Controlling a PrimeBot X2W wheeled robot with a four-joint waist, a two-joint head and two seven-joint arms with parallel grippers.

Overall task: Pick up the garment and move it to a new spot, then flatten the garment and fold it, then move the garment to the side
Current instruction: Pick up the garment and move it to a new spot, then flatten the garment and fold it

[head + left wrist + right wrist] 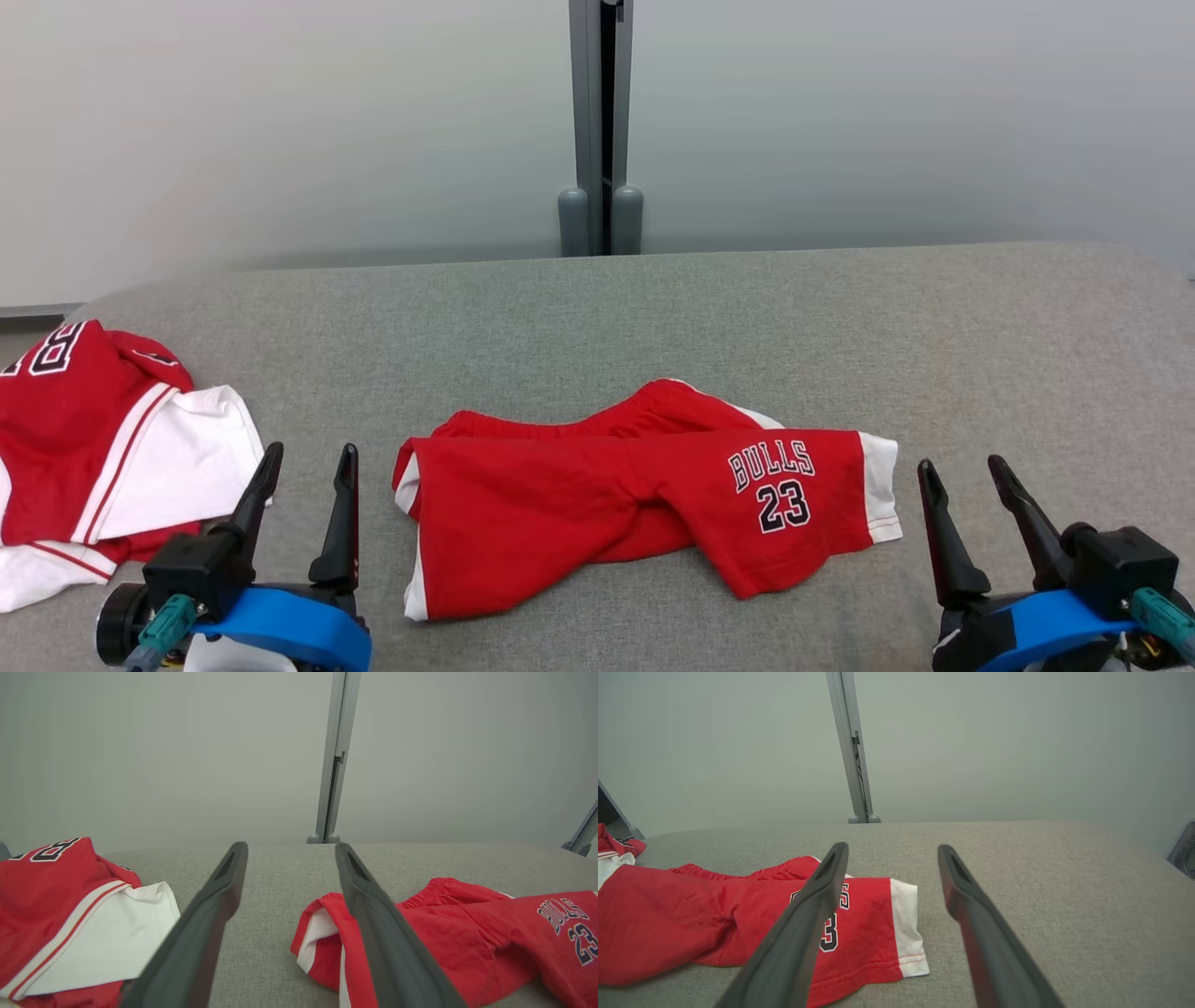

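The garment (644, 495) is a pair of red shorts with white trim and "BULLS 23" in dark letters, lying rumpled on the grey padded table (653, 308) near its front middle. It also shows at the right of the left wrist view, garment (467, 938), and at the left of the right wrist view, garment (714, 919). My left gripper (310, 457) stands open just left of the shorts, nothing between its fingers. My right gripper (962, 467) stands open just right of the shorts' white hem, also empty.
A second red and white jersey (103, 448) lies bunched at the table's left edge, close to my left gripper. A grey post (600, 131) rises behind the table's far edge against a pale wall. Bare grey table surface spreads to the back and right.
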